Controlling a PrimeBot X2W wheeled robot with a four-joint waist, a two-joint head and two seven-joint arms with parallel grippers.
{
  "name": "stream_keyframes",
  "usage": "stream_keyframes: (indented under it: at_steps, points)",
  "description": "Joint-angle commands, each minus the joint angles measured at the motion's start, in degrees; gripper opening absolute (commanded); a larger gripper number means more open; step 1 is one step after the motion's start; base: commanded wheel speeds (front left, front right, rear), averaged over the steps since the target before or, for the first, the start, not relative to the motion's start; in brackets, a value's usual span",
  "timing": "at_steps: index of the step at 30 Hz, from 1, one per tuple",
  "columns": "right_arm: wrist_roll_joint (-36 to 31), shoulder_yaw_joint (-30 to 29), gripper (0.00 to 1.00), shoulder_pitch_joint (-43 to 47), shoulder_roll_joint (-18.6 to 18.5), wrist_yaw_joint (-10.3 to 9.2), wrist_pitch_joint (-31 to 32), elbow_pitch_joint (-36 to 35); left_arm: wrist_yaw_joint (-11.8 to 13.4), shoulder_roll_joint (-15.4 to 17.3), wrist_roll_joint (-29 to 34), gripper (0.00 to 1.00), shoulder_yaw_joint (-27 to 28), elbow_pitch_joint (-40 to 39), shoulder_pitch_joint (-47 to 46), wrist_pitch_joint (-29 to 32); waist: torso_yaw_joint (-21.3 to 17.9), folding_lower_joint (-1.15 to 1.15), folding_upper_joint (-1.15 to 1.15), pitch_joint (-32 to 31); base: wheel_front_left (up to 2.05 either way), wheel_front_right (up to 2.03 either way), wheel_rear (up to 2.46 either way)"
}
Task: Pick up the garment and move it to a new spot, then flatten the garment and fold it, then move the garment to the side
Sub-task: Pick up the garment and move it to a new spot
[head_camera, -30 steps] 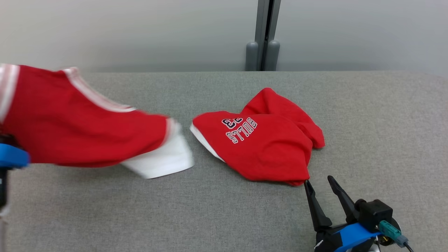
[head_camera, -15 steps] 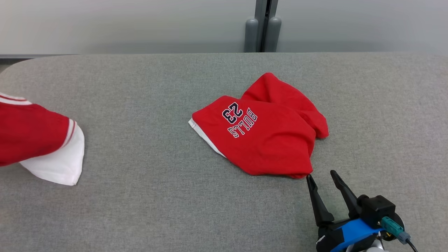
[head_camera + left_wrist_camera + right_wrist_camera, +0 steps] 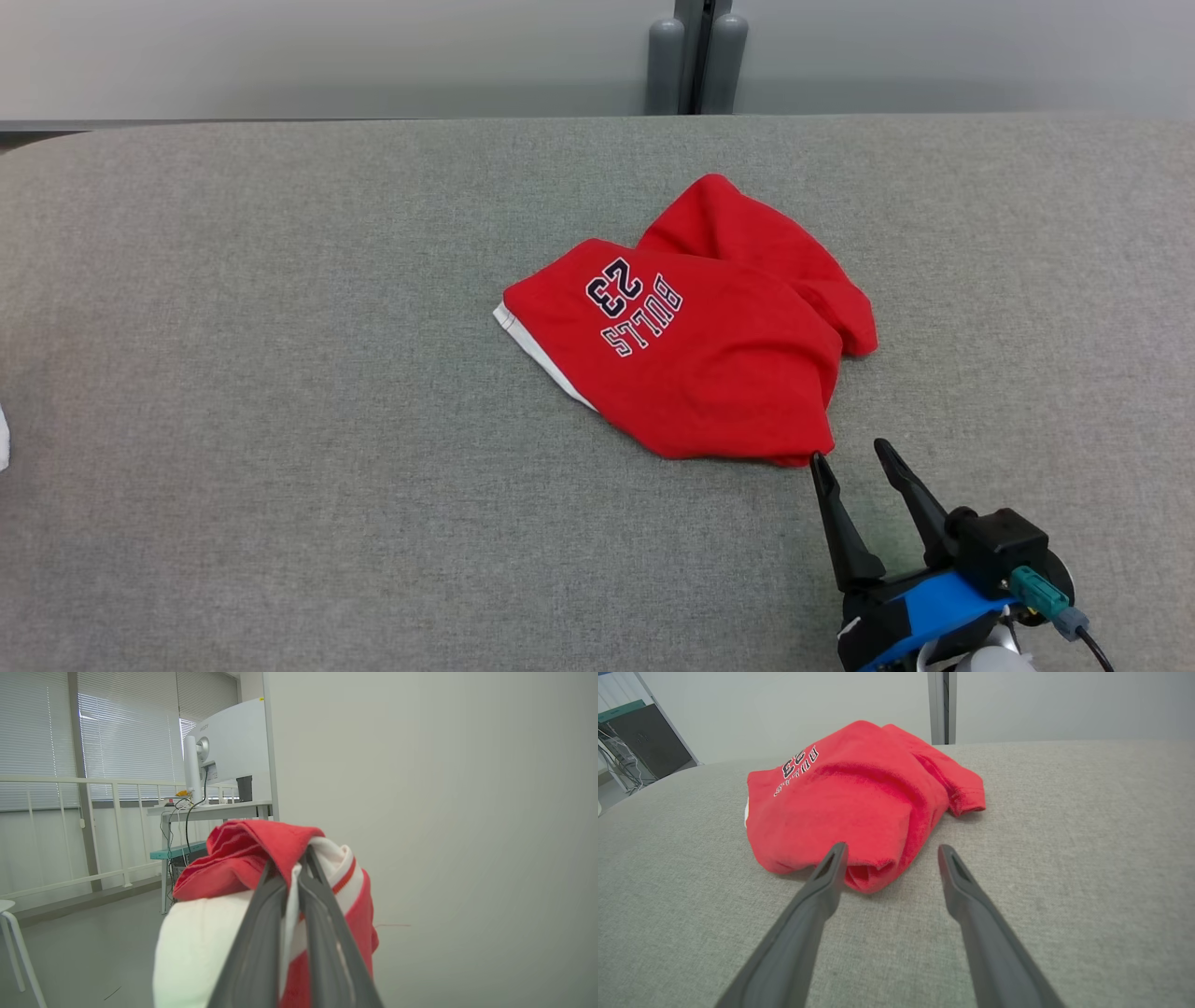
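A crumpled red garment (image 3: 709,364) printed "BULLS 23" lies on the grey table (image 3: 280,327), right of centre. My right gripper (image 3: 850,453) stands open just at the garment's near corner, its left fingertip close to the hem. In the right wrist view, that red garment (image 3: 850,798) lies just ahead of the spread right gripper (image 3: 892,848), nothing between the fingers. My left gripper (image 3: 290,861) is shut on a second red-and-white garment (image 3: 233,868), held up off the table to the left. A white sliver of this cloth (image 3: 3,439) shows at the head view's left edge.
Two grey posts (image 3: 686,56) stand behind the table's far edge against a pale wall. The left wrist view takes in a desk with a monitor (image 3: 229,751), a white railing and a white stool (image 3: 9,933) on the floor.
The red-and-white garment has been carried left, almost out of the head view. The camera has tilted, showing more of the table. The right gripper stays at the BULLS garment's corner.
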Motion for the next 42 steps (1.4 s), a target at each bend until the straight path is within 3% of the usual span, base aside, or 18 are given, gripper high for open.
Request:
stream_keyframes:
  at_steps: [1,4,9,10,11,15,20,24,30,32,36,42]
  points:
    - [-0.14,0.28,1.00,-0.87,-0.26,0.00,-0.02,-0.29,-0.52,-1.28,0.42,0.00,-0.49,1.65,0.12,-0.13,-0.09,0.00,0.00,0.19,0.00,0.00,0.00]
    - [-0.10,0.57,1.00,-1.14,-0.25,0.00,-0.02,-0.36,-1.12,-2.82,0.49,0.00,-1.74,5.39,1.15,-0.12,-0.25,0.00,0.00,0.55,0.00,0.00,0.00]
    - [-0.29,0.79,1.00,-1.12,-0.24,0.00,-0.01,-0.31,-1.59,-5.21,-2.60,0.00,-4.93,18.73,2.51,-0.14,-0.61,0.00,0.00,1.12,0.00,0.00,0.00]
    - [-0.31,0.77,1.00,-1.11,-0.24,0.00,-0.02,-0.33,-1.60,-5.46,-3.81,0.42,-5.95,21.48,2.68,-0.15,-0.65,0.00,0.00,1.18,0.00,0.00,0.00]
    - [-0.39,0.73,1.00,-1.10,-0.28,0.01,-0.02,-0.33,-1.43,-5.38,-4.50,1.00,-6.86,23.59,2.86,-0.14,-0.67,0.00,0.00,1.24,0.00,0.00,0.00]
    - [-0.55,0.31,1.00,-1.28,-0.26,0.00,-0.02,-0.23,-1.48,-5.28,-6.39,1.00,-9.08,25.17,3.69,-0.13,-0.54,0.00,0.00,1.28,0.00,0.00,0.00]
    - [-0.57,-0.72,1.00,-1.16,-0.26,0.00,-0.02,-0.26,-1.49,-6.53,-5.01,1.00,-7.97,18.92,5.07,-0.12,0.10,0.00,0.00,0.05,0.00,0.00,0.00]
    - [-0.52,-1.73,1.00,-0.63,-0.25,0.00,-0.02,-0.27,-1.50,-10.08,-3.10,1.00,-9.89,12.71,7.26,-0.12,0.12,0.00,0.00,-2.23,0.00,0.00,0.00]
    - [-0.10,-2.96,1.00,0.82,-0.26,0.00,-0.02,-0.29,-1.50,-15.68,-1.60,1.00,-17.59,6.83,12.26,-0.13,-1.26,0.00,0.00,-5.85,0.00,0.00,0.00]
    - [-0.19,-3.23,1.00,0.96,-0.27,0.00,-0.02,-0.21,-1.50,-16.22,-0.72,1.00,-18.50,5.69,13.16,-0.13,-1.61,0.00,0.00,-6.47,0.00,0.00,0.00]
    - [-0.24,-3.61,1.00,2.15,-0.26,0.01,-0.02,0.31,-1.51,-20.93,0.76,1.00,-20.70,2.94,18.64,-0.13,-3.55,0.00,0.00,-8.59,0.00,0.00,0.00]
    - [-0.74,-3.97,1.00,3.40,-0.25,0.01,-0.02,0.67,-1.51,-23.80,1.97,1.00,-21.77,1.27,23.57,-0.13,-4.80,0.00,0.00,-10.14,0.00,0.00,0.00]
